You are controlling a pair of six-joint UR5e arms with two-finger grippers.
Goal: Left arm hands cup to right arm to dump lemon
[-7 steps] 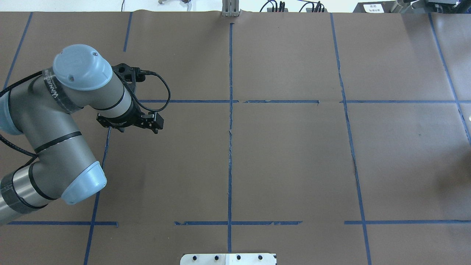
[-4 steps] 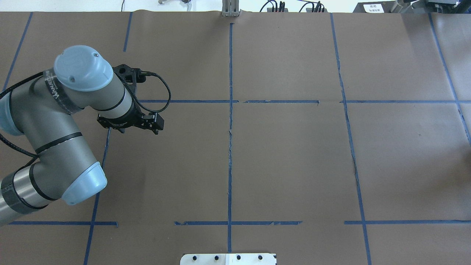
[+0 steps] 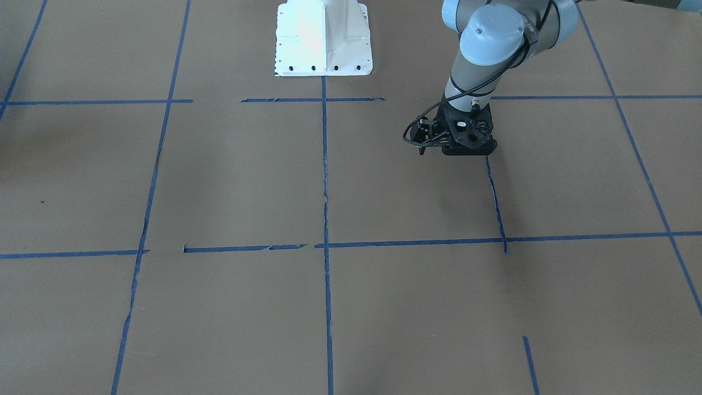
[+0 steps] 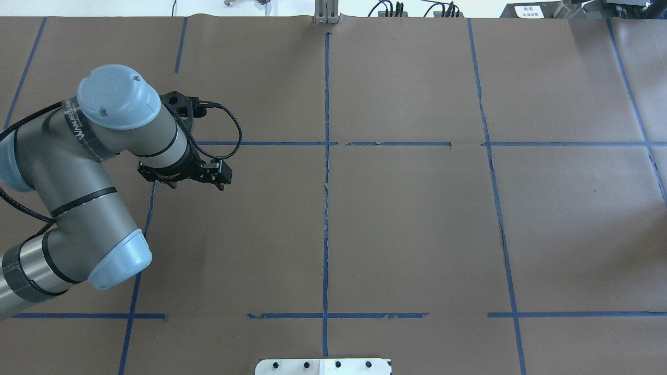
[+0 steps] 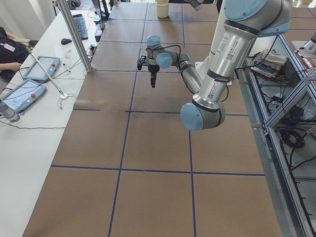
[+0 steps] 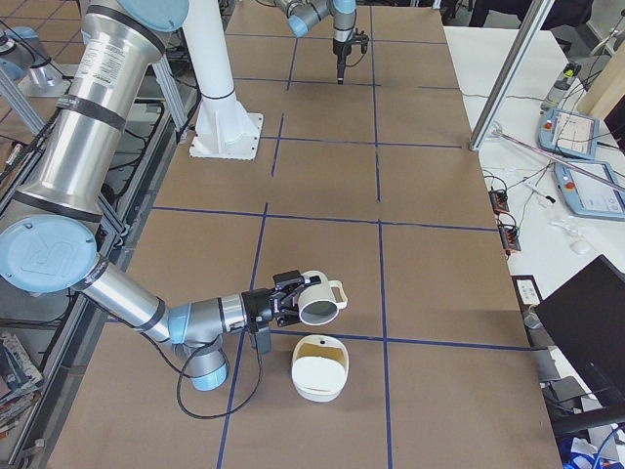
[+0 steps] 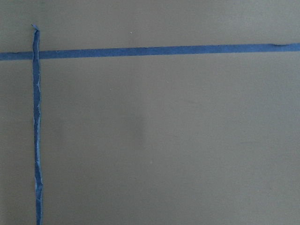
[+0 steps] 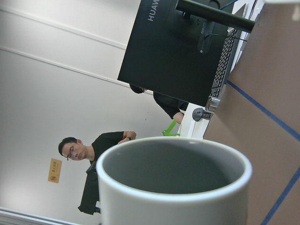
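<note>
In the exterior right view my right arm holds the white cup (image 6: 317,301) on its side at my right gripper (image 6: 291,298), well above the table. From that view I cannot tell how the jaws stand. The right wrist view shows the cup's (image 8: 173,187) rim and grey inside close up, with no lemon in the part I see. The lemon shows in no view. My left gripper (image 4: 172,174) hangs over bare paper at the table's left, pointing down, far from the cup. It also shows in the front view (image 3: 466,144). Its fingers are open, and nothing shows in it.
A white pot (image 6: 320,376) with a yellow-brown inside stands just in front of the tipped cup's mouth. The brown paper table (image 4: 406,224) carries blue tape lines. The white arm base (image 3: 323,38) is at the robot's edge. Operators' desks with a monitor (image 8: 178,47) lie beyond the table.
The left arm has barely shifted. A faint shadow at the table's right edge is still there.
</note>
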